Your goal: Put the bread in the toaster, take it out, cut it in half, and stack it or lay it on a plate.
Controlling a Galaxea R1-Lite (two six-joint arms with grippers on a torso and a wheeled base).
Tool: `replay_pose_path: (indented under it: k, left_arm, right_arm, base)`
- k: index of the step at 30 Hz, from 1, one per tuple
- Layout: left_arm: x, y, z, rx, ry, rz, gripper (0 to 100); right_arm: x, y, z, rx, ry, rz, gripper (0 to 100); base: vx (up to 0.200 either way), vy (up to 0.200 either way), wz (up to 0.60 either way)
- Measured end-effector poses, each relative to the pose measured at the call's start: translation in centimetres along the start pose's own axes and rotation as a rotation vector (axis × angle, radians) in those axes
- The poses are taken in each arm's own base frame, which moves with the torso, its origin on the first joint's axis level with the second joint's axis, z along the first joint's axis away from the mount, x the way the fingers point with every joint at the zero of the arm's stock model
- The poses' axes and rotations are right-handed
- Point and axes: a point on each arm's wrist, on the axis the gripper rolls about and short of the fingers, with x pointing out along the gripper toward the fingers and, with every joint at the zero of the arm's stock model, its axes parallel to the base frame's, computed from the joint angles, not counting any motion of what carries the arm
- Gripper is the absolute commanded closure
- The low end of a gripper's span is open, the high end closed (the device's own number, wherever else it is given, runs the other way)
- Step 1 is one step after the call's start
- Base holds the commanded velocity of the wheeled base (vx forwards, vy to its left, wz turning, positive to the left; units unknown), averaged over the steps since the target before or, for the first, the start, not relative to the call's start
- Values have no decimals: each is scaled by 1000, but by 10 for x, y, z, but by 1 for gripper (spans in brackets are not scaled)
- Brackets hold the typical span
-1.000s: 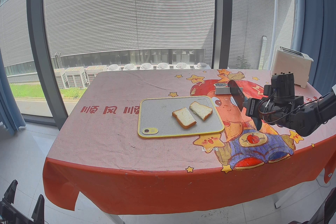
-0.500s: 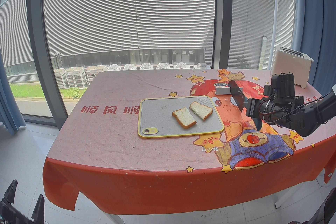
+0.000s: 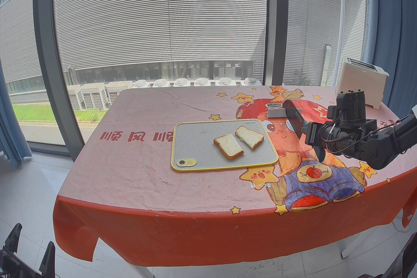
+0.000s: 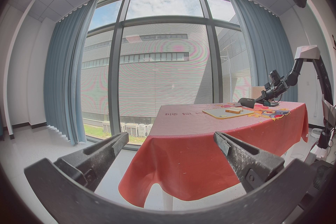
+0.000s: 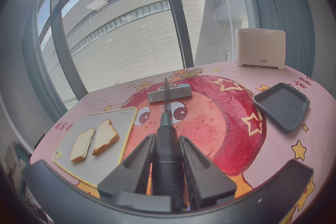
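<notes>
1. Over the right side of the table [image 3: 143, 118], the right gripper [image 3: 313, 136] hung just where it had been a second before, jaws clamped on the handle of the knife [image 3: 295, 118]. I saw no shift in the arm or the blade.
2. Nothing lying on the table had moved in that second either.
3. The blade stood clear of the cloth [image 3: 173, 226] and pointed away toward a grey block [image 3: 283, 112] lying farther back.
4. On the board [image 3: 195, 148], the near bread half [image 3: 228, 146] and the far bread half [image 3: 249, 137] lay flat, side by side and just apart. They sat toward the board's right end, to the left of the knife.
5. The left gripper [image 4: 171, 139] sat low, off the table's near left corner and well away from both halves, its jaws spread wide.
6. The toaster [image 3: 362, 81] stood at the far right corner, and a dark plate [image 5: 281, 105] lay nearer than it on the right, well apart from the board.
7. The cloth was pale pink on top, printed with a cartoon figure and yellow stars, and hung orange-red over the near edge.
8. Behind the table, a tall window [image 3: 165, 9] looked onto a ribbed grey building, with blue curtains [image 3: 395, 9] at the sides and a pale tiled floor below.
</notes>
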Motion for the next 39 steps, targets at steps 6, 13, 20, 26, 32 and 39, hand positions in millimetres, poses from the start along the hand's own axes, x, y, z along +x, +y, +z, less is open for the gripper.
replay_pose_path:
  k: [6, 13, 20, 26, 32, 39]
  left_arm:
    - [0, 0, 0, 0, 0, 0, 0]
    - [0, 0, 0, 0, 0, 0, 0]
    - [0, 0, 0, 0, 0, 0, 0]
    - [0, 0, 0, 0, 0, 0, 0]
    - [0, 0, 0, 0, 0, 0, 0]
    - [0, 0, 0, 0, 0, 0, 0]
  right_arm:
    - [0, 0, 0, 1, -2, 0, 0]
    - [0, -1, 1, 4, -6, -1, 0]
    - [0, 0, 3, 10, -10, 0, 0]
    - [-2, 0, 3, 10, -14, 0, 0]
    - [-5, 1, 4, 8, -17, 2, 0]
    - [-16, 2, 10, 10, -43, 14, 0]
  base:
    - [0, 0, 0]
    - [0, 0, 0]
    - [0, 0, 0]
    - [0, 0, 0]
    - [0, 0, 0]
    - [0, 0, 0]
